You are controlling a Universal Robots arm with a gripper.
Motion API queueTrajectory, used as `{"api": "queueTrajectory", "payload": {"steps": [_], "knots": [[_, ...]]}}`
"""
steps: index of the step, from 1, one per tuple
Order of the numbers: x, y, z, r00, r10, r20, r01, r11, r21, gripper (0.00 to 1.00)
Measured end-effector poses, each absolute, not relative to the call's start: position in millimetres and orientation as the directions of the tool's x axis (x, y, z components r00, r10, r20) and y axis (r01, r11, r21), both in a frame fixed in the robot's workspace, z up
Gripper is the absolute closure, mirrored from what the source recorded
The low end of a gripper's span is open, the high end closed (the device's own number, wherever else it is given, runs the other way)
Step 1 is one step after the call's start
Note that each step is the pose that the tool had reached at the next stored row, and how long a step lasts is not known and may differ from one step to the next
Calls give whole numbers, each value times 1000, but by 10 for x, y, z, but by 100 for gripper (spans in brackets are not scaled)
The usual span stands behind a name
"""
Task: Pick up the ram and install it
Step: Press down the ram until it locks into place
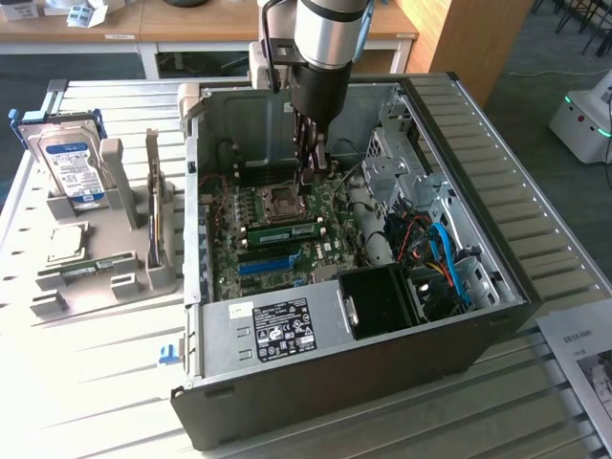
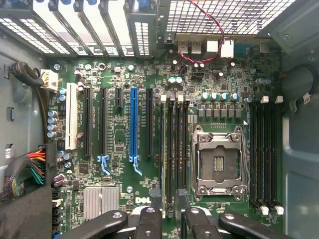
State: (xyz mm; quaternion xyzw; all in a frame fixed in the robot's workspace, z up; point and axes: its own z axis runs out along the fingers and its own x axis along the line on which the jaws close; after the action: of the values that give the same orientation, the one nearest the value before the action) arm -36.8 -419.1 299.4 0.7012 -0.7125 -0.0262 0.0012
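Gripper [image 1: 314, 180], jaws spread and empty, hanging at centre frame inside open computer case [image 1: 382, 373], over CPU socket [image 1: 284, 199]; ram [image 1: 285, 232] seated in motherboard [image 1: 234, 215] slot just below, untouched; grey parts stand [image 1: 124, 239] at frame left.

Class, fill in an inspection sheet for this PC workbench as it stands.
Surface: white slatted table, open computer case on it.
Job's things: ram lies in a motherboard slot beside the CPU socket.
Clutter: hard drive in a grey holder; paper sheet.
Grippers: gripper open, above the board, holding nothing.
Cables: blue cables; red and black wires.
Surroundings: desks; white machine.
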Motion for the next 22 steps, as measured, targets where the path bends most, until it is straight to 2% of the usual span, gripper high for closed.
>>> {"api": "queueTrajectory", "payload": {"steps": [4, 5, 6, 7, 8, 22], "knots": [[-368, -4191, 2994, -17, -999, -35, -999, 15, 39, 76], [-368, -4191, 2995, -17, -999, -35, -999, 15, 39, 83], [-368, -4191, 2994, -17, -999, -35, -999, 15, 39, 83], [-368, -4191, 2995, -17, -999, -35, -999, 15, 39, 89], [-368, -4191, 2994, -17, -999, -35, -999, 15, 39, 90], [-323, -4191, 2995, -17, -999, -35, -999, 15, 39, 90]]}}
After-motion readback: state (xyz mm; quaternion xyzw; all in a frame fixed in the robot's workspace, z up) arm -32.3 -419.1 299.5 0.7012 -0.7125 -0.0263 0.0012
